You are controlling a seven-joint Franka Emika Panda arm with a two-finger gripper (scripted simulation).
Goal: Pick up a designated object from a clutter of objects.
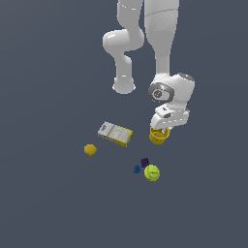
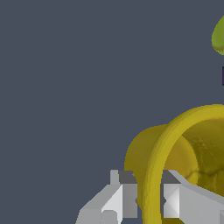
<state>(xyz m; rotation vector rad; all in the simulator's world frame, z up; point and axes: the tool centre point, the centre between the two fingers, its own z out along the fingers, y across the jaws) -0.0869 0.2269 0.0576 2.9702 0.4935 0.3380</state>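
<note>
Nearby, ball (image 1: 152, 173) beside cup (image 1: 158, 136)

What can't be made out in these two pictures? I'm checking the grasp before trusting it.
- Yellow cup: in the exterior view the end effector covers its rim; the wrist view's edge cuts it off.
- Grip: fingers straddle the cup's wall, but whether the pads touch it cannot be told.
- Yellow-green ball: cut off by the wrist view's edge.
- Blue piece and purple piece: too small to identify.

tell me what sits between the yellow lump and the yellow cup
In the exterior view, the flat white-and-yellow box lies between the yellow lump and the yellow cup, touching neither.
</note>
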